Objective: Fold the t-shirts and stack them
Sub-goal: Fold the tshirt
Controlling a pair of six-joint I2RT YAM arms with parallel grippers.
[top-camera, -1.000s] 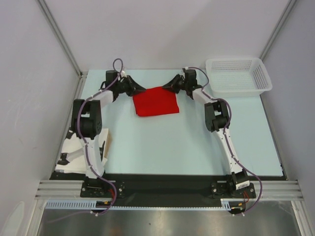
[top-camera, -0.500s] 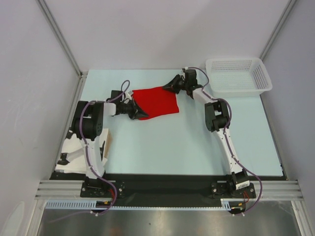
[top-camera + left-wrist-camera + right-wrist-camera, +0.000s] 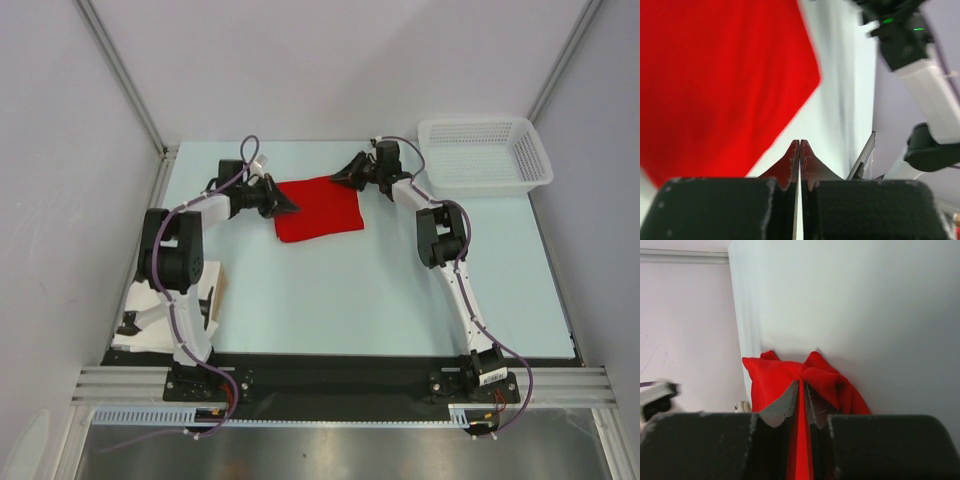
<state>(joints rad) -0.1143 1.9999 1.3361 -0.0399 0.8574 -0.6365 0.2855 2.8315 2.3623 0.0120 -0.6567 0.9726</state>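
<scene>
One red t-shirt [image 3: 320,208] lies folded into a small rectangle at the far middle of the table [image 3: 350,300]. My left gripper [image 3: 292,207] sits at the shirt's left edge. In the left wrist view the left gripper [image 3: 800,143] has its jaws pressed together with nothing between them, and the t-shirt [image 3: 715,75] lies just ahead and to the left. My right gripper [image 3: 338,178] is at the shirt's far right corner. In the right wrist view the right gripper [image 3: 802,384] is shut on a bunched fold of the t-shirt [image 3: 775,375].
A white mesh basket [image 3: 470,122] stands at the far right corner of the table. White and beige odds and ends [image 3: 140,325] lie beside the left arm's base. Grey walls and metal rails close in the table on three sides.
My left gripper swung from the shirt's far left corner down to its near left corner, then back up to the left edge, and shut. The right gripper kept its hold.
</scene>
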